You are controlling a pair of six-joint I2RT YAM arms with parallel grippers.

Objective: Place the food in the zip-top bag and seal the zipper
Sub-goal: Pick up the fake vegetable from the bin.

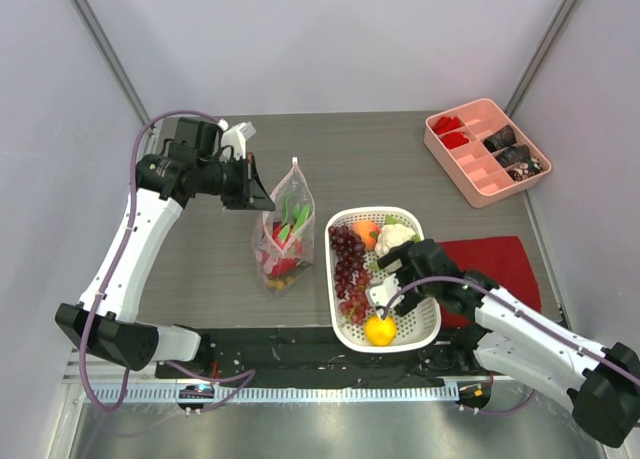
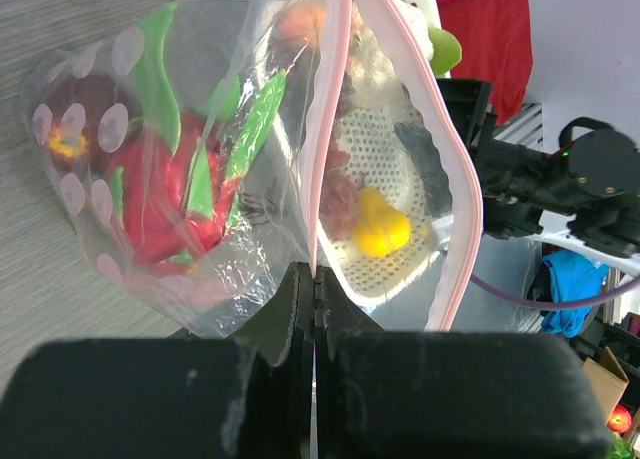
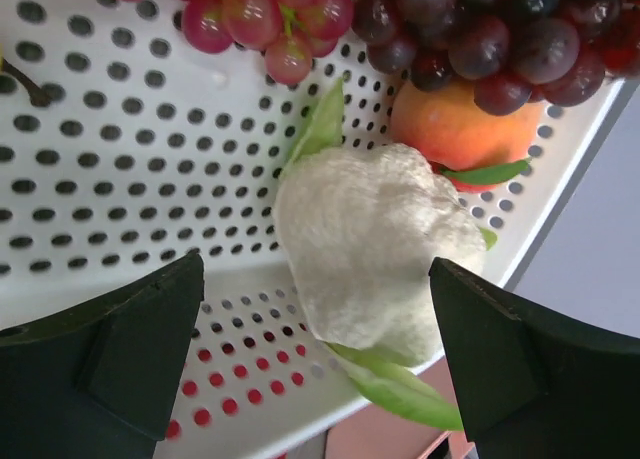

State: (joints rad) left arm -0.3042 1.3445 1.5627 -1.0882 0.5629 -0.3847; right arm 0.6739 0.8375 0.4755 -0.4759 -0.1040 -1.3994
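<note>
The top edge of my right wrist view cut off the purple grapes (image 3: 480,39), and they hid part of the peach (image 3: 450,129). Through the zip-top bag (image 2: 250,209) the white basket (image 2: 375,149) showed clearly. The pieces in the pink tray (image 1: 468,167) were too small to name.

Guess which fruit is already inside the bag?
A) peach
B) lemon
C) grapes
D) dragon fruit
D: the dragon fruit shows red and green through the bag, while the lemon, grapes and peach lie in the basket.
</note>
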